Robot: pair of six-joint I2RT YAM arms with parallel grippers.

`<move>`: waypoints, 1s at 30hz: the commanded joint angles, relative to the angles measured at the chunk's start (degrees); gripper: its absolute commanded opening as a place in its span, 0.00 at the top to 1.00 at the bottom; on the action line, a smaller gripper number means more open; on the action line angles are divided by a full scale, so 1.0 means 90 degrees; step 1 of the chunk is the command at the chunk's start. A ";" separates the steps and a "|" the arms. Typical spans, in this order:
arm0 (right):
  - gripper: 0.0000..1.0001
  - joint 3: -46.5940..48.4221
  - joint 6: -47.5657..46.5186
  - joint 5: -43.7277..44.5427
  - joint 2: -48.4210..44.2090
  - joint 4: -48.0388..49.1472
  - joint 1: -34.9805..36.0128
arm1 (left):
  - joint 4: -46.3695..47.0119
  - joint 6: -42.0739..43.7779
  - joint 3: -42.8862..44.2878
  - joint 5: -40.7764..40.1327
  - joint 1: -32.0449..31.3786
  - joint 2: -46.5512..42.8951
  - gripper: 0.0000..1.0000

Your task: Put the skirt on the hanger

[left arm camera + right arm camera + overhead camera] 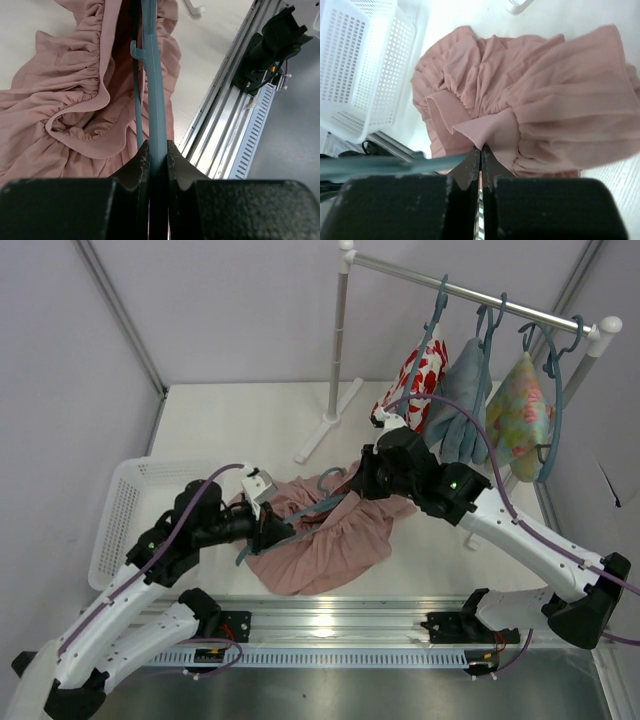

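The dusty-pink skirt [325,535] lies bunched on the table between my two arms. The teal hanger [318,508] lies across it, its hook toward the right arm. My left gripper [272,532] is shut on the hanger's bar [156,100], which runs straight out from the jaws over the skirt's gathered waistband [75,105]. My right gripper [368,483] is shut on a fold of the skirt's edge [492,131] and lifts it a little. The hanger's bar [385,165] shows blurred at the left of the right wrist view.
A white mesh basket [125,515] stands at the left. A white clothes rack [345,350] at the back right carries a red-and-white floral garment [418,375], a pale blue one [462,405] and a pastel floral one [520,415] on teal hangers. A metal rail [340,615] runs along the near edge.
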 commanded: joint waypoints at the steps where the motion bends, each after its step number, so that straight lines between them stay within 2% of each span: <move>1: 1.00 -0.0021 0.0257 -0.0190 -0.0137 0.0460 0.0042 | 0.0981 0.0118 -0.0227 -0.0243 -0.0453 0.0046 1.00; 11: 1.00 -0.0655 0.0315 -0.0308 -0.0527 0.0450 0.0130 | 0.2553 0.0177 -0.1369 -0.0419 -0.0581 -0.0080 1.00; 15: 1.00 -0.0734 0.0247 -0.0317 -0.0587 0.0294 0.0130 | 0.2672 0.0284 -0.1526 -0.0507 -0.0611 0.0046 1.00; 19: 0.99 -0.0724 0.0120 -0.0191 -0.0548 -0.0057 0.0140 | 0.2944 0.0363 -0.1720 -0.0585 -0.0922 0.0154 1.00; 20: 0.95 -0.0695 0.0081 -0.0065 -0.0547 -0.0164 0.0130 | 0.3052 0.0363 -0.1750 -0.0604 -0.0991 0.0144 1.00; 23: 0.70 -0.0665 -0.0035 0.0063 -0.0596 -0.0535 0.0130 | 0.3238 0.0333 -0.1790 -0.0761 -0.1060 0.0231 1.00; 24: 0.50 -0.0723 -0.0075 0.0092 -0.0674 -0.0633 0.0130 | 0.3238 0.0333 -0.1790 -0.0800 -0.1070 0.0280 1.00; 27: 0.38 -0.0986 -0.0211 0.0219 -0.0850 -0.0586 0.0140 | 0.3258 0.0246 -0.1770 -0.0839 -0.1070 0.0475 1.00; 30: 0.33 -0.1357 -0.0348 0.0045 -0.1249 -0.0129 0.0218 | 0.3443 0.0080 -0.1780 -0.0829 -0.1089 0.0632 1.00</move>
